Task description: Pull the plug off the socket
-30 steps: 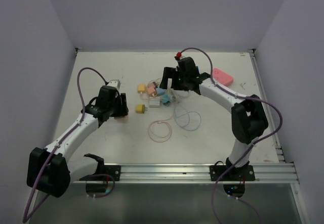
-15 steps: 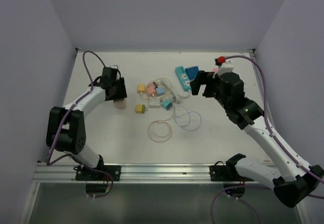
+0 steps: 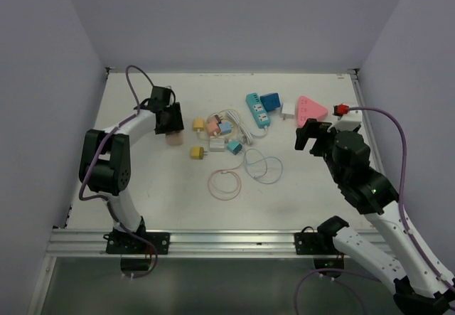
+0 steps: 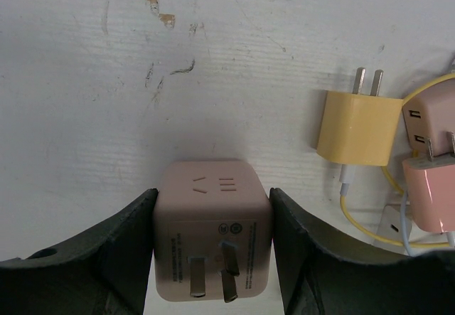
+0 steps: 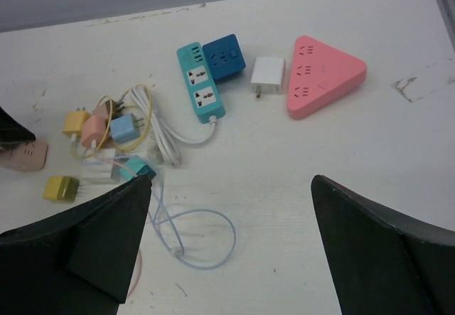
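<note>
1. Your left gripper point(image 4: 212, 208): its fingers point(image 4: 128, 251) press both sides of one beige cube adapter point(image 4: 212, 244), prongs towards the camera, on the table point(image 4: 85, 80).
2. Your right gripper point(image 5: 231, 180): jaws spread wide, holding nothing, hanging above the table.
3. One white plug point(image 5: 268, 75): ahead of your right fingers, touching the left edge of one pink triangular socket point(image 5: 323, 77). The plug to part is probably the beige adapter in your left gripper, already off its socket, not one of this pair. Their axis runs left-right, and the right arm is nearer.
4. One teal strip point(image 5: 200, 81), with one blue cube point(image 5: 224, 57) against it.
5. Two yellow chargers point(image 3: 198, 124) and two cable loops point(image 3: 225, 183).
</note>
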Controlling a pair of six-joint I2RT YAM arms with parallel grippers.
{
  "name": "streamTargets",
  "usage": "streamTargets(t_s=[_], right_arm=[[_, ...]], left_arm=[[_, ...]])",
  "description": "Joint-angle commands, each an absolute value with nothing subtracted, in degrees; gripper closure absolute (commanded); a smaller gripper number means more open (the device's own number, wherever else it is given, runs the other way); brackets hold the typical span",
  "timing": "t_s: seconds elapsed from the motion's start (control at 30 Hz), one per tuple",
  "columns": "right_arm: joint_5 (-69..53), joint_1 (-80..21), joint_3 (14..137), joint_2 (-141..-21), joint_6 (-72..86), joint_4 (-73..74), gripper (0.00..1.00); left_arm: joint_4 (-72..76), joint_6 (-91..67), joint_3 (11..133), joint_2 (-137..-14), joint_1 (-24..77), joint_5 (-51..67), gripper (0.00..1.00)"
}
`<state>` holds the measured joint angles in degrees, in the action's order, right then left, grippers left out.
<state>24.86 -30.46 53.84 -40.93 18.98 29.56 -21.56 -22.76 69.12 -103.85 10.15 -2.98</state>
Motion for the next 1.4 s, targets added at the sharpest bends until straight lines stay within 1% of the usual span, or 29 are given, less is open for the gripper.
streamTargets(t_s=[0.0,0.1,0.13,0.17,0.2,0.27,0.3,0.37,0.57,0.73,0.87,1.0,1.1,1.17,1.27,1.37], right_arm=[[29.44,-30.32,53.44,-39.38,17.84,30.76,0.01],[29.36,-30.32,53.79,-39.11,17.84,31.72,0.01],[29.27,-30.32,53.96,-39.02,17.84,32.08,0.01],[29.35,-30.32,54.05,-38.85,17.93,32.34,0.01],[29.27,-30.32,54.23,-38.59,18.1,32.95,0.01],[29.18,-30.32,54.32,-37.8,18.11,33.48,0.01],[29.18,-30.32,54.58,-37.53,18.19,34.18,0.01],[29.27,-30.32,54.75,-36.39,18.19,34.98,0.01],[30.41,-30.41,56.25,-32.79,17.76,39.11,0.01],[31.38,-30.32,58.09,-29.45,15.73,41.66,0.01],[31.55,-30.5,58.27,-26.9,13.98,42.19,0.01],[33.22,-30.41,58.1,-24.0,14.06,43.06,0.01],[32.44,-30.41,57.31,-20.75,13.1,43.5,0.01],[31.99,-30.41,56.0,-17.6,13.18,43.25,0.01],[32.6,-30.41,52.84,-13.81,12.22,42.19,0.01],[33.57,-30.41,50.02,-9.41,10.82,42.36,0.01]], left_arm=[[-20.83,-23.91,71.28,-103.45,9.76,-3.25,0.51],[-21.8,-23.91,71.37,-102.49,9.76,-3.87,0.35],[-22.41,-23.82,71.37,-102.05,9.84,-4.13,0.27],[-22.67,-23.82,71.28,-101.61,9.76,-4.39,0.23],[-23.02,-23.64,71.28,-100.56,9.76,-4.57,0.17],[-23.81,-23.64,71.28,-99.32,9.76,-5.18,0.13],[-24.51,-23.47,71.28,-98.01,9.76,-5.27,0.08],[-25.48,-23.38,71.28,-96.42,9.76,-6.06,0.05],[-29.44,-23.38,70.93,-84.39,9.76,-7.21,0.01],[-33.66,-21.63,71.02,-68.84,9.76,-10.36,0.0],[-35.59,-18.9,69.7,-54.45,9.76,-15.63,0.0],[-39.01,-17.23,68.82,-43.62,9.76,-20.12,0.01],[-39.9,-17.49,66.8,-35.0,9.76,-22.85,0.0],[-39.55,-18.28,62.94,-28.17,9.76,-23.55,0.0],[-39.29,-19.25,57.93,-21.39,9.84,-25.04,0.0],[-39.29,-19.86,54.5,-18.56,10.19,-25.49,0.0]])
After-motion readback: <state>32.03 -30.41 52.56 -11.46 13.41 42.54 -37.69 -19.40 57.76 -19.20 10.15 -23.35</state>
